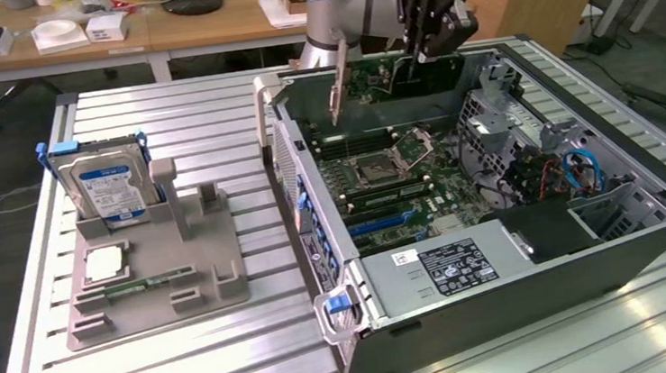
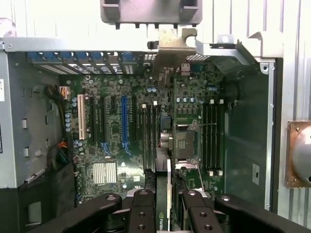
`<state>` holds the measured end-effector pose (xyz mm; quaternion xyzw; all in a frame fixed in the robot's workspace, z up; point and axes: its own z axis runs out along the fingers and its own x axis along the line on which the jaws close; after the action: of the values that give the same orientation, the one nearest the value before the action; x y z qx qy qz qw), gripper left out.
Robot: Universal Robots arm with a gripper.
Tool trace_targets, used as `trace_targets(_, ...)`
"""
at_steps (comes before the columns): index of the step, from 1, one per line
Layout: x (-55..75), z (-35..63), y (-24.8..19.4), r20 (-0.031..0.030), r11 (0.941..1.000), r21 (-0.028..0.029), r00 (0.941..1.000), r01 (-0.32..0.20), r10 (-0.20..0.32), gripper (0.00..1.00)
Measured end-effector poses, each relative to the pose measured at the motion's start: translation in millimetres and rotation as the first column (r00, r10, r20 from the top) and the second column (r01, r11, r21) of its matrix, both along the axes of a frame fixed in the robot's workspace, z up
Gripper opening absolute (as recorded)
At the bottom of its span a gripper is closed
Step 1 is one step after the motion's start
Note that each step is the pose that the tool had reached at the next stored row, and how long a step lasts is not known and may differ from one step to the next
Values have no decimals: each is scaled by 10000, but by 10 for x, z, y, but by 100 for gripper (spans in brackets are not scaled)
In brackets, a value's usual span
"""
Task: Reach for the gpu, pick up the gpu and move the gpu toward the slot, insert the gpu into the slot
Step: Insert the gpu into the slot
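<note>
Finds the claw (image 1: 414,58) over the far end of the open computer case (image 1: 537,300), pinching the gpu (image 1: 409,84) by its upper edge. Notes the card upright, dark green, with its metal bracket (image 1: 338,85) toward the exterior view's left. Places the card's lower edge high above the motherboard (image 1: 399,176), near the case's far wall. Judges that the edge does not touch a slot.

In the wrist view, sees the gpu (image 2: 168,187) edge-on between the black fingers (image 2: 142,213), gripped on both faces by the claw (image 2: 168,208). Locates the bracket (image 2: 173,43) at the case's rear wall, beside the row of expansion openings. Registers the card lined up alongside the long black slots (image 2: 148,131), between the blue slot (image 2: 124,121) and the processor socket (image 2: 187,143). Notes a white slot (image 2: 81,116) beyond the blue one and a finned heat sink (image 2: 104,173) near it.

Records the case lying on its side on the slatted metal tabletop (image 1: 204,370), side panel off, with the power supply (image 1: 449,267) at the near end and blue cables (image 1: 579,169) by the drive bay. Finds a grey holder (image 1: 194,253) on the tabletop at the exterior view's left, near the case. Notes on it a blue-labelled hard drive (image 1: 110,192) standing upright, a memory stick (image 1: 149,282) lying flat and a square processor chip (image 1: 104,262) lying flat.
</note>
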<state>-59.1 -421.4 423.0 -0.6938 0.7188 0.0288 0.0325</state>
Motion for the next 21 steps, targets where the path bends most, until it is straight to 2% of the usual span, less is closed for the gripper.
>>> trace_targets(4, 0, -9, -37, 0, 10000, -1, 10000, -80, 80, 26)
trace_targets(10, 0, -32, -141, 3, 9999, 1, 9999, -154, 154, 26)
trace_targets(15, -5, -39, -148, 20, 9999, -9, 9999, -155, 155, 26)
trace_targets(18, -8, -80, -154, -68, 9999, -11, 9998, -163, 163, 26)
trace_targets(21, -11, -134, -154, -73, 9998, -9, 9998, -184, 184, 26)
